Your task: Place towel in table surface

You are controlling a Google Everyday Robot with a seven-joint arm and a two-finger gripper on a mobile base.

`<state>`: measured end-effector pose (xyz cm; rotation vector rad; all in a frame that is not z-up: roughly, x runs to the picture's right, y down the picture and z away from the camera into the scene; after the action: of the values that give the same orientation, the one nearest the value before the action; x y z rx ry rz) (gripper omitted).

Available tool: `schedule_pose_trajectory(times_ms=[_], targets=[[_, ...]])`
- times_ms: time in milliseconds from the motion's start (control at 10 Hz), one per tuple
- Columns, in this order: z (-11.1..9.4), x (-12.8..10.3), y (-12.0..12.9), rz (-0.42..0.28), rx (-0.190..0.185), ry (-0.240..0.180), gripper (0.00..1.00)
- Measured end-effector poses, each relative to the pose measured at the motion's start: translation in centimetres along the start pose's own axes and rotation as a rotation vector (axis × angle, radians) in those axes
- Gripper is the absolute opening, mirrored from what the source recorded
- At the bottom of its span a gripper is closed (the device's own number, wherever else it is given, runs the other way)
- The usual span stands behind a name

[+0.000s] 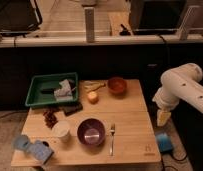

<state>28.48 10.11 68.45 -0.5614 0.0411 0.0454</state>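
Observation:
A crumpled light grey towel [64, 91] lies in the green bin [37, 89] at the table's back left. The wooden table [130, 117] fills the middle of the view. My white arm hangs at the right, off the table's right edge, with the gripper [163, 118] pointing down beside that edge, far from the towel.
On the table: an orange-brown bowl [116, 85], an apple [92, 97], a banana [95, 86], a purple bowl [91, 132], a fork [112, 138], a white cup [61, 131], dark grapes [50, 118], a dark bar [72, 108], blue objects [32, 148]. A blue item [164, 142] lies right of the table.

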Motion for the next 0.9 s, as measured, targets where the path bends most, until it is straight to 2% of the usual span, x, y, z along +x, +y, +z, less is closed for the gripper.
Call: schedule_pose_trajectory(times_ms=[600, 800, 900], targets=[[0.0, 0.0, 0.0, 0.0, 0.0, 0.0, 0.8], [-0.2, -1.5, -0.1, -0.022, 0.008, -0.003, 0.8], [-0.4, -3.0, -0.2, -0.038, 0.012, -0.005, 0.8]])
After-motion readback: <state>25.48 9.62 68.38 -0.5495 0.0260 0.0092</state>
